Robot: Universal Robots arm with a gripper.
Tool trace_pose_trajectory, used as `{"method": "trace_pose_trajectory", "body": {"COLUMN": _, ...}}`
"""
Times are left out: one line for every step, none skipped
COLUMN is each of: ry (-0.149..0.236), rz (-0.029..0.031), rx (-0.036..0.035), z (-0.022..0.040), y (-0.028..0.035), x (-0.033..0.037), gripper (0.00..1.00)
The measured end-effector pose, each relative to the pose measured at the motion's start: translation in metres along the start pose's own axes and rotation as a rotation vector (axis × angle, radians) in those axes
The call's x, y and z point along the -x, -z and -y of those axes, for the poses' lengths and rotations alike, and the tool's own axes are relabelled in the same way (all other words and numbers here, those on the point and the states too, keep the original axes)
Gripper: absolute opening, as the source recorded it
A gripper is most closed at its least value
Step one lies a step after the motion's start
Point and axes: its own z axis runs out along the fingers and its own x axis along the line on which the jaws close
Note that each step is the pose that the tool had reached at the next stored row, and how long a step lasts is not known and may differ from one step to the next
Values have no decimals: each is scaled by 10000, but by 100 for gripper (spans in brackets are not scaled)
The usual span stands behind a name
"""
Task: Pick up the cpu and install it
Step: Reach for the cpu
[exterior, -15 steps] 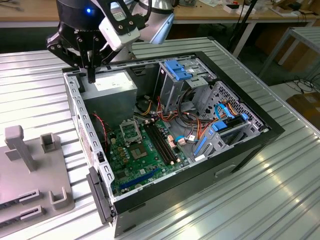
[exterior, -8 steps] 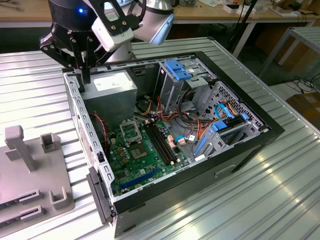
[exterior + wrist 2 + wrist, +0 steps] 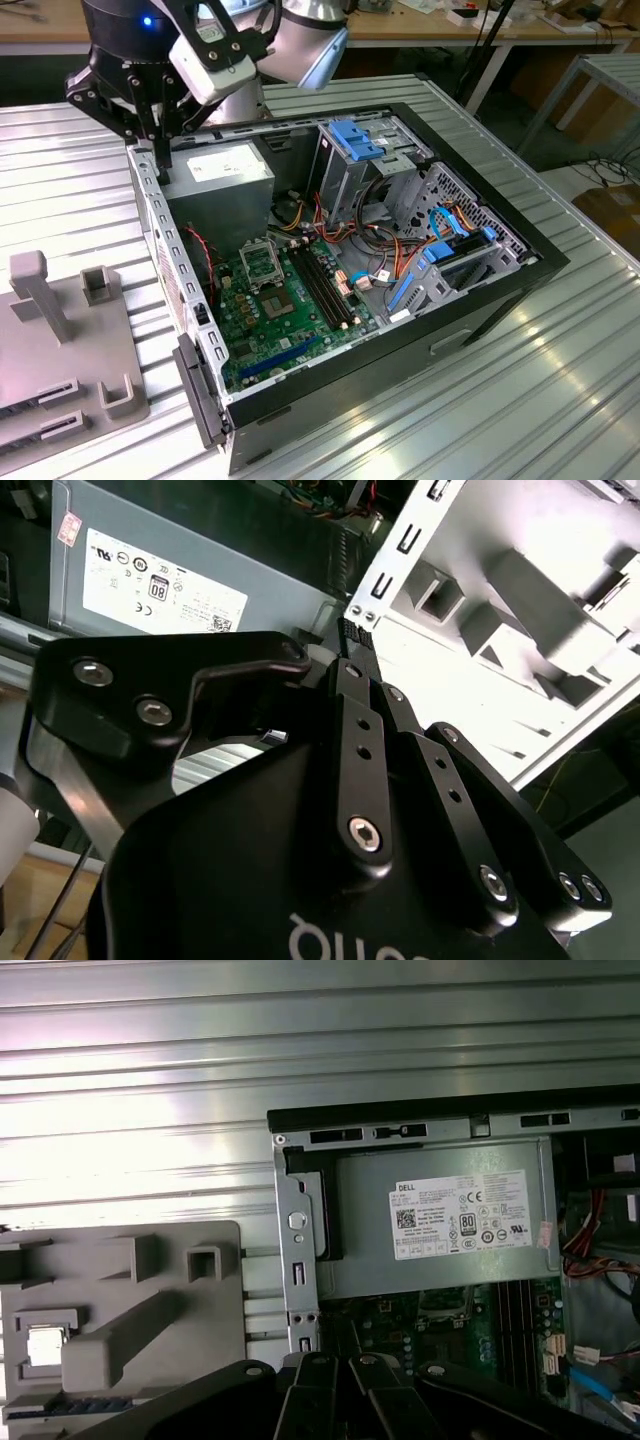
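First wrist view: cpu lies in grey fixture; I see tool pinched together, empty, over case wall

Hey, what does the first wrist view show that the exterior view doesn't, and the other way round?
First wrist view: the cpu lying flat in a pocket of the grey tray, beside the computer case.
Exterior view: the blue drive cage, the far end of the case and the arm itself.
Shared: the tray, the power supply, the green motherboard, the ribbed table and the pincer, which is above the case edge by the power supply.
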Motion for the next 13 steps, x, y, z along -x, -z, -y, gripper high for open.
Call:
{"method": "trace_pose_trajectory", "body": {"ry": 0, "rz": 0, "rx": 0, "z": 1, "y": 1, "x": -20, "gripper": 11}}
{"method": "trace_pose_trajectory", "body": {"ry": 0, "rz": 0, "rx": 0, "z": 3, "y": 1, "x": -43, "gripper": 11}}
{"method": "trace_pose_trajectory", "body": {"ry": 0, "rz": 1, "rx": 1, "z": 4, "y": 1, "x": -60, "gripper": 11}}
{"method": "trace_pose_trajectory", "body": {"ry": 0, "rz": 0, "rx": 0, "z": 6, "y": 2, "x": -73, "gripper": 11}}
{"method": "trace_pose_trajectory", "body": {"ry": 0, "rz": 0, "rx": 0, "z": 6, "y": 2, "x": -83, "gripper": 11}}
{"method": "trace_pose_trajectory", "body": {"ry": 0, "rz": 1, "rx": 0, "z": 7, "y": 2, "x": -97, "gripper": 11}}
{"method": "trace_pose_trajectory", "body": {"ry": -1, "rz": 0, "rx": 0, "z": 8, "y": 2, "x": -107, "gripper": 11}}
{"method": "trace_pose_trajectory", "body": {"ry": 0, "rz": 0, "rx": 0, "z": 9, "y": 3, "x": -120, "gripper": 11}}
{"method": "trace_pose_trajectory", "body": {"ry": -1, "rz": 0, "rx": 0, "z": 10, "y": 3, "x": -130, "gripper": 11}}
{"method": "trace_pose_trajectory", "body": {"ry": -1, "rz": 0, "rx": 0, "z": 10, "y": 3, "x": -140, "gripper": 11}}
{"method": "trace_pose_trajectory", "body": {"ry": -1, "rz": 0, "rx": 1, "z": 11, "y": 3, "x": -151, "gripper": 11}}
{"method": "trace_pose_trajectory", "body": {"ry": -1, "rz": 1, "rx": 0, "z": 12, "y": 4, "x": -165, "gripper": 11}}
{"method": "trace_pose_trajectory", "body": {"ry": -1, "rz": 1, "rx": 0, "z": 13, "y": 4, "x": -176, "gripper": 11}}
